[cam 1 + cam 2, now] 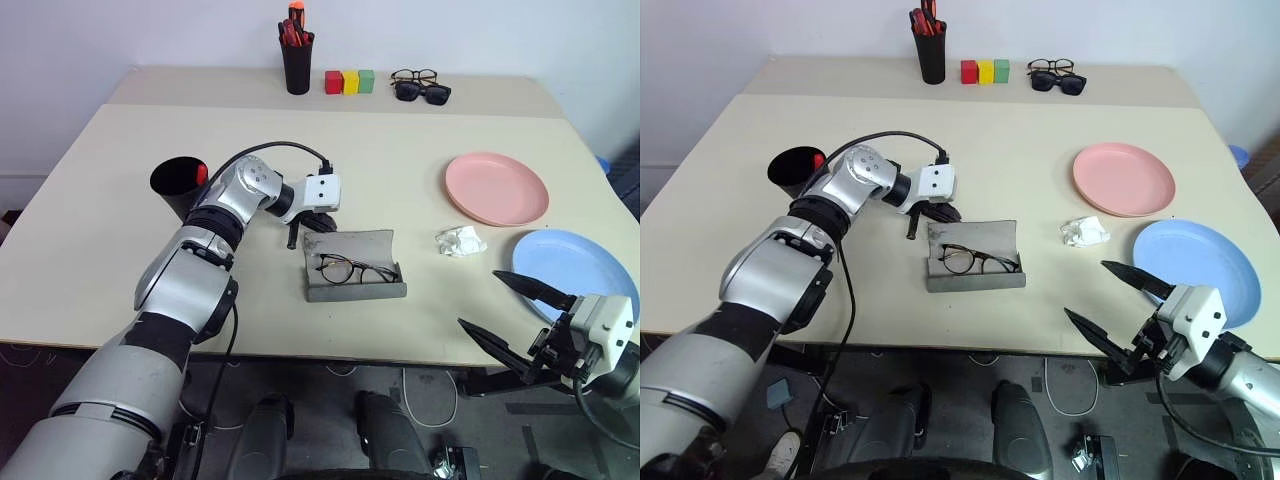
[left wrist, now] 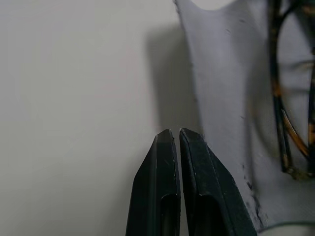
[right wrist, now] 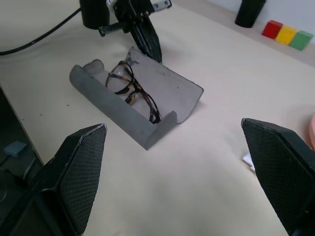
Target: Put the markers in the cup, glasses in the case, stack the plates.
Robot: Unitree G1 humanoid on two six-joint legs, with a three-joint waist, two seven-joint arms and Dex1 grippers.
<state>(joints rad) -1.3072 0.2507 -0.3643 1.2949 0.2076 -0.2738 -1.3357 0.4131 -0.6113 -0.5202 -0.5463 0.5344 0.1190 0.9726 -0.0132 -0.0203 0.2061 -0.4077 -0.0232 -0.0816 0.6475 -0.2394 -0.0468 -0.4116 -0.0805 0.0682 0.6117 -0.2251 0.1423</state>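
The glasses (image 1: 356,270) lie inside the open case (image 1: 352,289). The left gripper (image 1: 295,238), clenched and empty, sits behind the lid and should push it gently over; the right gripper (image 1: 510,312) waits spread wide.

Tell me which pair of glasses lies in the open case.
The thin-framed clear glasses in the grey case; the other clear pair and sunglasses sit at the table's back.

Left claw (image 1: 296,237) angles downward with fingers pressed together; right claw (image 1: 512,312) is level, fingers spread wide.
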